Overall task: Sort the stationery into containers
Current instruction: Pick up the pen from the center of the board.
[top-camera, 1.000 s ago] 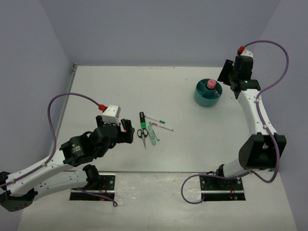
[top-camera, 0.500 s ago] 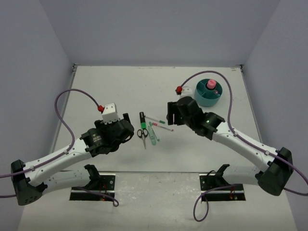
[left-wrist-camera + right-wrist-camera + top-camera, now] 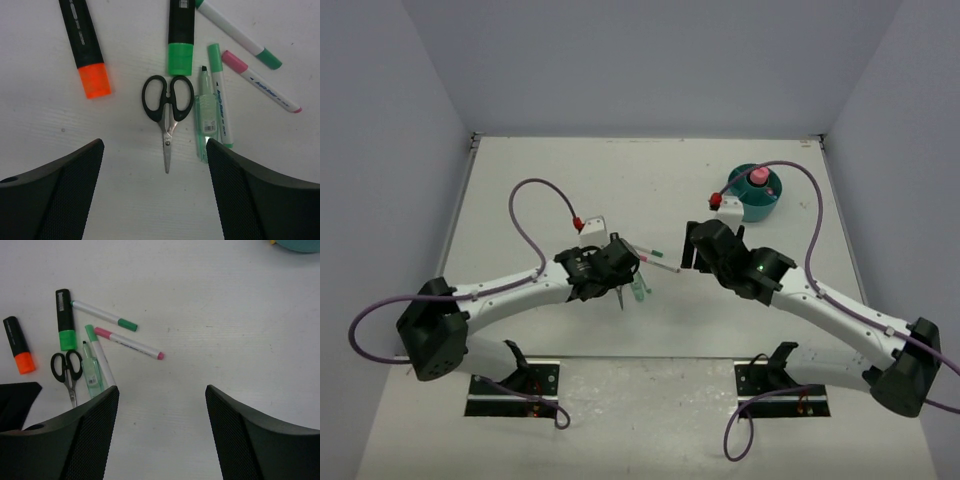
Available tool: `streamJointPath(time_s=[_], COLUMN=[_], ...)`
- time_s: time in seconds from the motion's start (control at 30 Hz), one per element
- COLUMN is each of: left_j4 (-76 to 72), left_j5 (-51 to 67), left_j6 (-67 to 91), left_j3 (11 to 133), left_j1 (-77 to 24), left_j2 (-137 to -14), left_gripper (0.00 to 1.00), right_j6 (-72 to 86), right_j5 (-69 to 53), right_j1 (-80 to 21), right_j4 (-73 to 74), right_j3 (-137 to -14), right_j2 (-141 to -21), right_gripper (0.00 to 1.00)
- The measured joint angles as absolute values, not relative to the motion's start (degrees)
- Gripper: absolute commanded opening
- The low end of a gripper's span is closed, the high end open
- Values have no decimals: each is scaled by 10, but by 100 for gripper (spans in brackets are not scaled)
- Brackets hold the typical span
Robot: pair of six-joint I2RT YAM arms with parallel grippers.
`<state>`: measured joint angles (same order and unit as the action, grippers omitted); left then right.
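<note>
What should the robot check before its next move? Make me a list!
1. Left gripper open: ok.
2. Scissors lined up under it: ok, they lie flat on the table, centred below.
3. Room around the scissors: not ok. The green highlighter cap and a clear green pen crowd them.
4. Right gripper out of the way: ok. It is open, empty and well apart.
5. Free slot in the teal organizer: cannot tell. A pink-capped bottle stands in its centre.

Gripper point(image 3: 161, 390) with jaws spread above table point(image 3: 235, 315), orange highlighter point(image 3: 19, 352), green highlighter point(image 3: 64, 319), scissors point(image 3: 67, 369), green-tipped pen point(image 3: 104, 315), pink-tipped pen point(image 3: 129, 343) at left
</note>
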<state>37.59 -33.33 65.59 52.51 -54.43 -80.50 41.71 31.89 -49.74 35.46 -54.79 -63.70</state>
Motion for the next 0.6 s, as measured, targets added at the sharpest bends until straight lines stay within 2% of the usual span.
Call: streamJointPath(time_s=[0.07,0.27,0.53,0.6], left_j4=[378,391,397,397], left_j5=[-321,-297,-284,-282], left_j6=[675,723,740,741], left_j3=[542,589,623,626], left_j1=[-556,-571,-576,-576], left_j2=[-841,-913,-980,-990], left_gripper=[71,71,67,64], right_j6=[423,426,422,421], right_j5=[332,345,349,348], right_j1=[-495,-491,-491,-491], right_j4=[367,379,385,385], right_j3=[-534,-497,-488,-488], right_j2=[-597,-512,-515,-518], right_gripper=[74,73,73,73])
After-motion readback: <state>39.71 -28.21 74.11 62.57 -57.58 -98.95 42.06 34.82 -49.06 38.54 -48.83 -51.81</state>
